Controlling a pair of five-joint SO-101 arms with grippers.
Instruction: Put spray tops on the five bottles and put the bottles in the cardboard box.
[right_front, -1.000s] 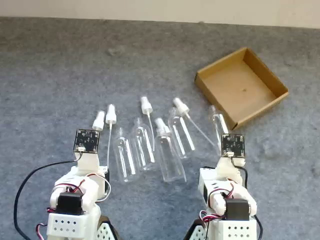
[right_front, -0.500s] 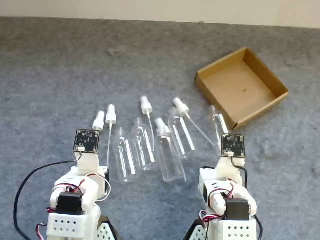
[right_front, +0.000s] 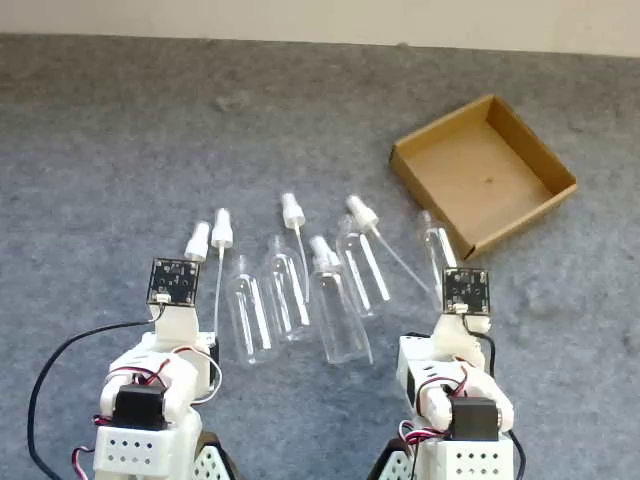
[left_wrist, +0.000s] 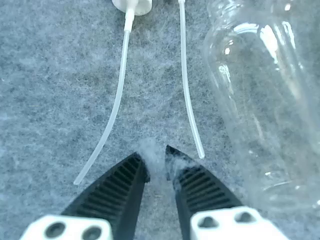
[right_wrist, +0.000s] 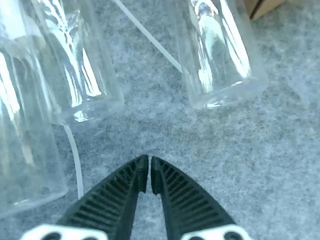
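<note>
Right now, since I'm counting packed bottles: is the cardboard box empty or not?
Empty: the cardboard box shows only its bare floor, and the clear bottles lie outside it on the table.

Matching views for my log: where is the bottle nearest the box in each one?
High view: bottle, rightmost in the row, beside the box's near corner.
Right wrist view: bottle, base toward the camera.
Left wrist view: the leftmost bottle instead.
Shared landmark: the box corner.
</note>
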